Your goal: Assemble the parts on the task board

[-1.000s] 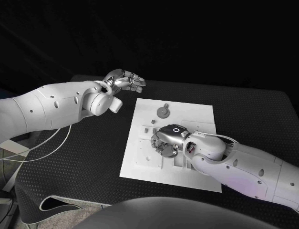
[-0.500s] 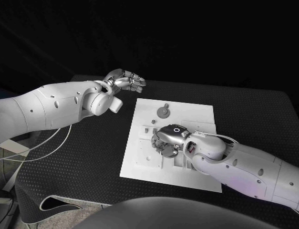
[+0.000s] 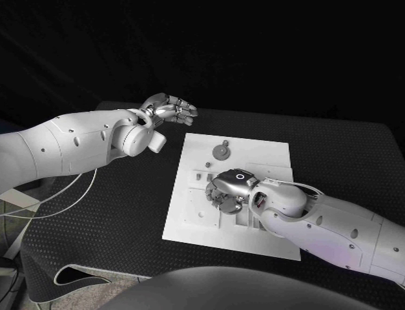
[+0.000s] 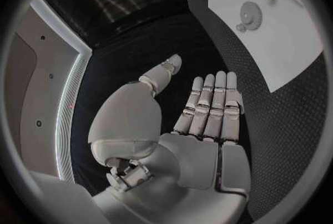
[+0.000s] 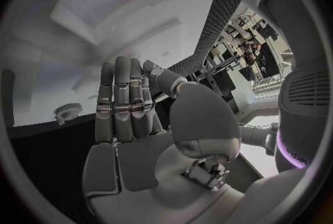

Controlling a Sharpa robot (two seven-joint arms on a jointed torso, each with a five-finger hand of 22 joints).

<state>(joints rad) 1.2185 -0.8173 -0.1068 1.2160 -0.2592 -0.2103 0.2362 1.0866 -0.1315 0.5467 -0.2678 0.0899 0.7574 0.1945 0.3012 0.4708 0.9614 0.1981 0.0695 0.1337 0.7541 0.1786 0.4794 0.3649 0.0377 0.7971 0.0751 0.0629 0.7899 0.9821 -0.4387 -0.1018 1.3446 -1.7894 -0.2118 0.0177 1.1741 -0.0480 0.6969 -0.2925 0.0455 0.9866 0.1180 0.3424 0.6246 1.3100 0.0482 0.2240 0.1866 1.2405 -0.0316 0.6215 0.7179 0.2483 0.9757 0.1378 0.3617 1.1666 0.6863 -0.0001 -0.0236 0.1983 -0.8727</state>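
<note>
The white task board (image 3: 188, 219) lies in the middle of the black table. A round grey gear part (image 3: 221, 152) sits near its far edge, and small slots and pieces mark its middle. My right hand (image 3: 228, 191) is low over the board's centre, fingers curled and close together, pointing down at it; in the right wrist view nothing shows between the fingers (image 5: 121, 101), and the gear (image 5: 67, 111) lies to the left of them. My left hand (image 3: 170, 108) hangs above the table's far left, off the board, fingers (image 4: 211, 101) straight, close together and empty. The gear (image 4: 248, 13) lies on the board (image 4: 291, 51) beyond them.
White cables (image 3: 62, 194) trail off the table's left side below my left arm. The black mat's front left corner (image 3: 72, 278) curls up at the table edge. Bare mat (image 3: 351, 155) lies to the right of the board.
My right hand has stayed still over the board's centre. The left hand and the gear part have stayed where they were.
</note>
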